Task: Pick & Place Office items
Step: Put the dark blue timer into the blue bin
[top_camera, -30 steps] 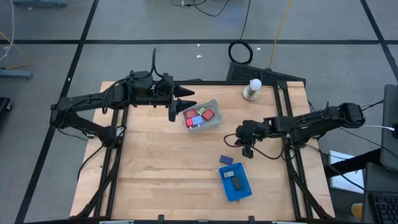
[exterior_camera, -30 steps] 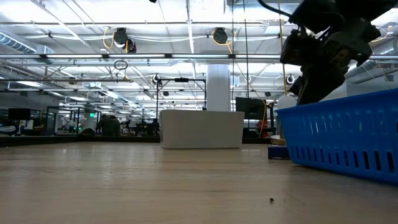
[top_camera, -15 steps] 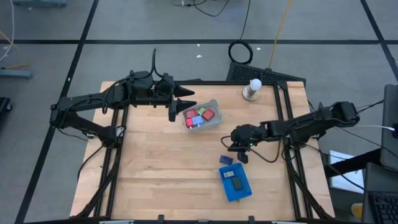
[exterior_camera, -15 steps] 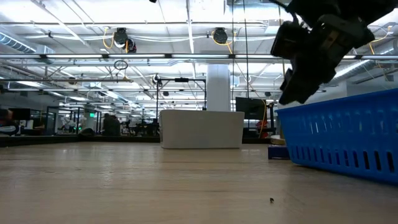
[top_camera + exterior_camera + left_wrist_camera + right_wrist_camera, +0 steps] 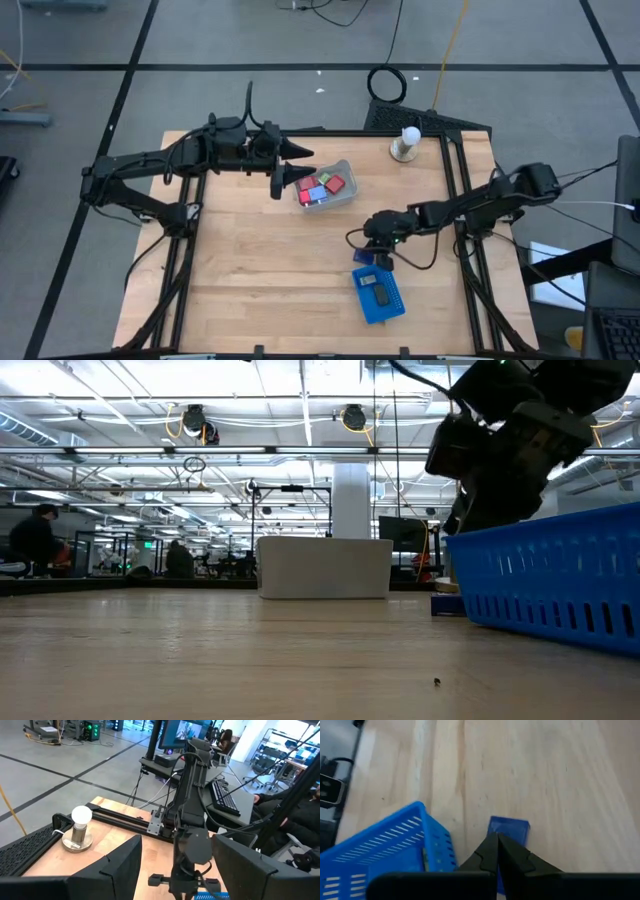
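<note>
A small flat dark-blue block (image 5: 508,831) lies on the wooden table (image 5: 250,280) just beside the slotted bright-blue plastic tray (image 5: 381,300). The right gripper (image 5: 497,851), fingers pressed together and empty, hangs directly over it. The left gripper (image 5: 283,172), half open and empty, hovers beside the pale translucent bin (image 5: 343,167) of coloured pieces (image 5: 322,187).

Pale translucent rectangular plastic bin (image 5: 326,186) showing red, green, light-blue blocks (image 5: 322,187). Flat bright-blue slotted plastic tray (image 5: 379,292). Dark-blue flat block (image 5: 507,831) lying on light wooden desk (image 5: 260,260).
</note>
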You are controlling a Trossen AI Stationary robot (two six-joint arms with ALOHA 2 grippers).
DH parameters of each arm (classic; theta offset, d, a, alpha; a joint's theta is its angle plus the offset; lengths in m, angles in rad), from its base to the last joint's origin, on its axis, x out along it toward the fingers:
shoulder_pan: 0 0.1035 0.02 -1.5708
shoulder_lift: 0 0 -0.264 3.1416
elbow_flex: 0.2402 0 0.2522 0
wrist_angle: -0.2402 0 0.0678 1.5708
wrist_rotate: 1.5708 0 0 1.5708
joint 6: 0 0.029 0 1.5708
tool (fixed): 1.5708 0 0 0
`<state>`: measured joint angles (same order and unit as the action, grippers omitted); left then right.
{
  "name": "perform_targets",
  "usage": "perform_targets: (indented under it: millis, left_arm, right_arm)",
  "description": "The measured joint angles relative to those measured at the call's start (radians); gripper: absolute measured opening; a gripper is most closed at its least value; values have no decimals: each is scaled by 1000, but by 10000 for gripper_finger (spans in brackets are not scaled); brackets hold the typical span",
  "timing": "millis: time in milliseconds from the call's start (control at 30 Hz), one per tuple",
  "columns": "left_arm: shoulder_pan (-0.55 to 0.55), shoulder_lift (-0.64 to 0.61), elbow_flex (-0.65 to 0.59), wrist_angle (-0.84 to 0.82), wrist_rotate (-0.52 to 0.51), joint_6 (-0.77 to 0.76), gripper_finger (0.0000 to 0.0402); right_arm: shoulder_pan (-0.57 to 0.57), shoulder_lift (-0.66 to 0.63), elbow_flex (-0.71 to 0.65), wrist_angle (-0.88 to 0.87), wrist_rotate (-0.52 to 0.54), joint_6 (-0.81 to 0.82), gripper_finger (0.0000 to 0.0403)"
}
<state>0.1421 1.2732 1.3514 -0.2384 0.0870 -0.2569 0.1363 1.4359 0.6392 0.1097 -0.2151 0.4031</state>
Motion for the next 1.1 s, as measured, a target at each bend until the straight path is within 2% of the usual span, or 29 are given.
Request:
perform_targets:
  millis: [267, 767, 1000, 1100]
  left_arm:
    - [-9, 0, 0, 1, 0, 16, 244]
    - [-8, 0, 0, 4, 0, 15, 244]
    - [-8, 0, 0, 4, 0, 13, 244]
    - [-8, 0, 0, 4, 0, 13, 244]
  right_arm:
    - [72, 45, 0, 46, -25, 44, 0]
    - [179, 46, 0, 45, -23, 98, 0]
    - [173, 46, 42, 35, 36, 129, 0]
    - [173, 46, 113, -46, 78, 90, 0]
